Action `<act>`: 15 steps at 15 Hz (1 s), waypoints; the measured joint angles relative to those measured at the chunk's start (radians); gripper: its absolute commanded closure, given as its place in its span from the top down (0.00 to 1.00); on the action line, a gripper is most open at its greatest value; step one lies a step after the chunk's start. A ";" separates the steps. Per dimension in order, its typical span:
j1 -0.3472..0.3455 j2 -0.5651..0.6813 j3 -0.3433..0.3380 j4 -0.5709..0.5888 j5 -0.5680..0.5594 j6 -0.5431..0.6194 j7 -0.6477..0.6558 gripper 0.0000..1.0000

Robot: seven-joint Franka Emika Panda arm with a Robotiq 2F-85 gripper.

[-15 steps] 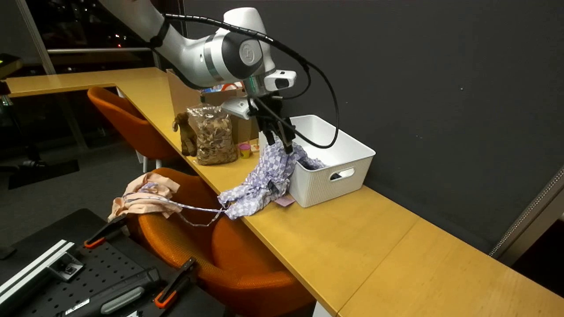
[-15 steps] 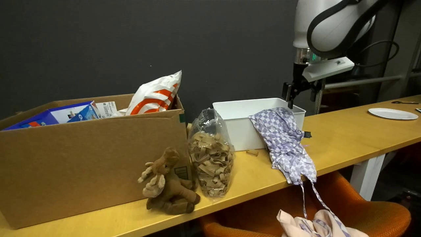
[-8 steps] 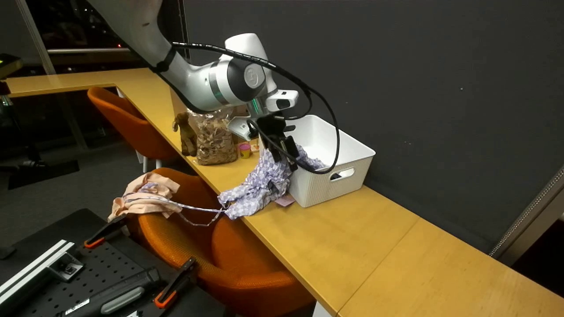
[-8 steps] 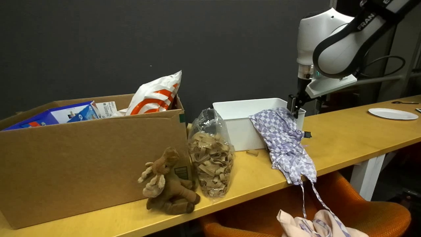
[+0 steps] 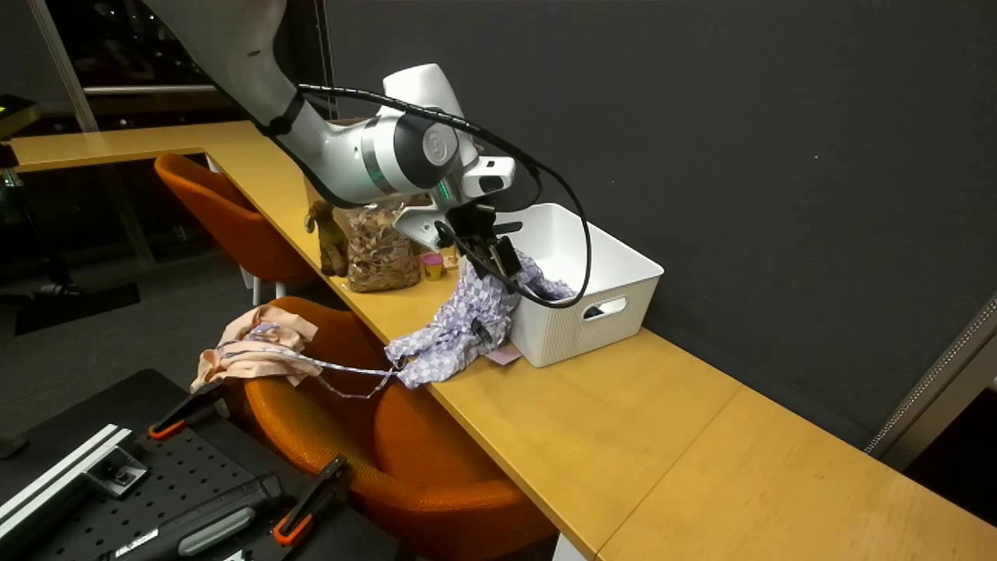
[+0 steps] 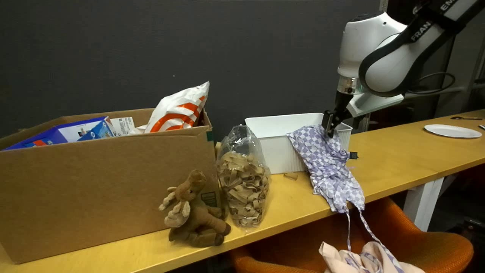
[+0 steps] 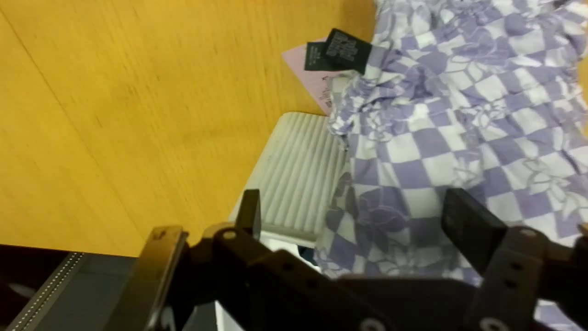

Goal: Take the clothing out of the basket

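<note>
The claw (image 7: 351,211) is spread wide beside the draped rim of the basket (image 5: 580,339), its fingers (image 7: 473,230) far apart in the wrist view, with part of the checked garment (image 7: 413,151) showing between them; whether the tips touch it I cannot tell. The garment lies partly inside the basket, spills over the rim and trails across the bench (image 5: 639,428) to its edge. Only the wrist view picks out print, too blurred to read, on the dark labels (image 7: 345,49) over a pink slip (image 7: 314,85). In an exterior view a black cable (image 5: 484,135) loops across the basket's inside, a dark thing (image 5: 594,312) shows through the handle slot (image 5: 611,306), and the arm (image 5: 374,152) covers much of a cardboard box (image 6: 113,189). In an exterior view that box is in plain sight, a white and orange bag (image 6: 182,110) poking from it; well apart from the basket is a white plate (image 6: 452,131). Both exterior views show a bag of brown strips (image 6: 244,189) and a soft toy (image 6: 199,220) near the box, and straps (image 5: 343,366) running to peach cloth (image 5: 261,339) on an orange chair (image 5: 456,444).
</note>
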 measured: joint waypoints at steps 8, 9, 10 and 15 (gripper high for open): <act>-0.002 0.025 0.031 0.008 0.090 0.037 -0.142 0.74; -0.007 0.034 0.031 0.017 0.098 0.037 -0.160 0.66; -0.012 0.044 0.031 0.027 0.105 0.037 -0.177 0.58; -0.028 0.078 0.031 0.066 0.125 0.037 -0.233 0.20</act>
